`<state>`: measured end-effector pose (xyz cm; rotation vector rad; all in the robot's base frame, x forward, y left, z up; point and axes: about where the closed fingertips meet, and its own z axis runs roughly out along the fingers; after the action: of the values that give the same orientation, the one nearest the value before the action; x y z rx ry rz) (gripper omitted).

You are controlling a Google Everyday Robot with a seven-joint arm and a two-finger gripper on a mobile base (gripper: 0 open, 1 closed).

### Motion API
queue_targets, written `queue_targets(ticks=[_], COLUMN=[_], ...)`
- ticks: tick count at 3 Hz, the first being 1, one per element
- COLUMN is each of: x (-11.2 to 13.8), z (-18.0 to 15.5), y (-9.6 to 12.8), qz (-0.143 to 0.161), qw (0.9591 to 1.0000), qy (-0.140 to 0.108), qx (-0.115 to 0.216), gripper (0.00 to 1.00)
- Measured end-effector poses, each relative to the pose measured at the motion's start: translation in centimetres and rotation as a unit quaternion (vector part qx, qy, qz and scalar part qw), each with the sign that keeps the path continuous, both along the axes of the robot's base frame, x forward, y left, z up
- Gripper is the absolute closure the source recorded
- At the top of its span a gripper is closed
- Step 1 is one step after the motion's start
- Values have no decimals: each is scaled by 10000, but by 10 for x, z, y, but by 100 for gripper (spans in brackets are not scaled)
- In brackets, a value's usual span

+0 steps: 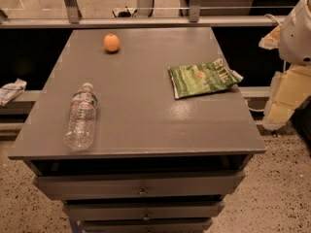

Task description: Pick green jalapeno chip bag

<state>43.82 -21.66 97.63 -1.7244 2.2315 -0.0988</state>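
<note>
green jalapeno chip bag (204, 78): lies flat on the right side of the grey cabinet top (141, 115), mid-depth, one corner at the right edge | gripper (285, 97): off the cabinet, right of the bag, apart from it, grip state cannot tell | water bottle (81, 116): on its side, near left | orange (112, 42): far left

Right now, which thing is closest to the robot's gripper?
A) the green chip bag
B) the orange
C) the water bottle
A: the green jalapeno chip bag lies flat by the right edge of the table, nearest the gripper, which hangs just off that side. The orange sits far back on the left, and the water bottle lies at the front left.
</note>
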Motion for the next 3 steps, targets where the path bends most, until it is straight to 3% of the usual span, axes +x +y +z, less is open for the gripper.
queue_targets(ticks=[2,3], x=[14,60], z=[-4,-20], y=[-8,-29], qz=[-78,-301], qw=[9999,9985], qy=[-127,-410], qx=[23,207], gripper=[0,0])
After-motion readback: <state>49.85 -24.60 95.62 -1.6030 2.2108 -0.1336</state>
